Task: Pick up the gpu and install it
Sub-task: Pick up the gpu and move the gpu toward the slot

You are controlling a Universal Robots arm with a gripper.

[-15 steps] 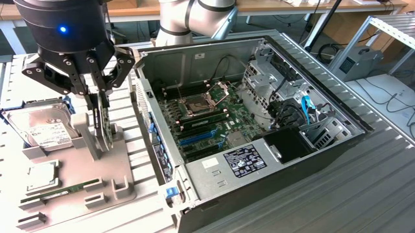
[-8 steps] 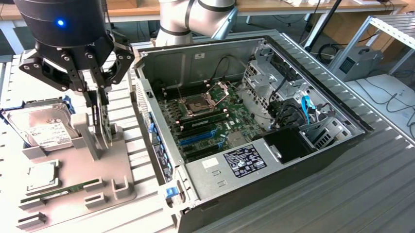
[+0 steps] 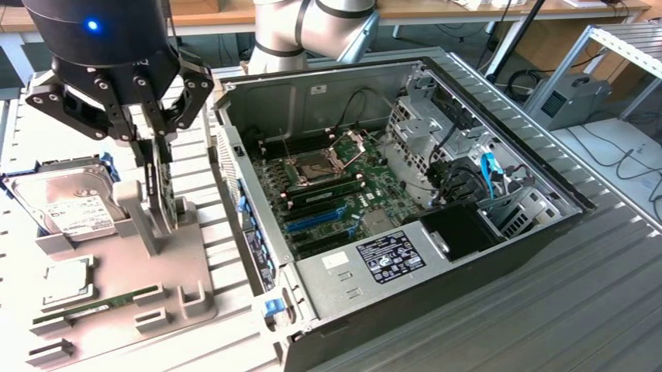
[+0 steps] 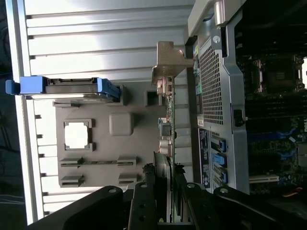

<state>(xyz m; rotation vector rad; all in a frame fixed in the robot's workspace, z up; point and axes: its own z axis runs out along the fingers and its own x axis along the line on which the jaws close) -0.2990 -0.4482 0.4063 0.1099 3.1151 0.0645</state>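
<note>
My tool (image 3: 157, 143) seems clamped on the upright gpu (image 3: 163, 194), nine o'clock of the case (image 3: 245, 182); it looks light, stiff and fragile, so bare edges only.

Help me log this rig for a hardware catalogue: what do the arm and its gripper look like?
The silver-grey tubular arm has rounded joint housings. Its wrist end is a black cylinder with a small glowing blue light. The black gripper is built from jointed metal links studded with silvery bolt heads.

case (image 3: 342, 306) open on top, its wall just beside upright gpu (image 3: 163, 194)
</note>
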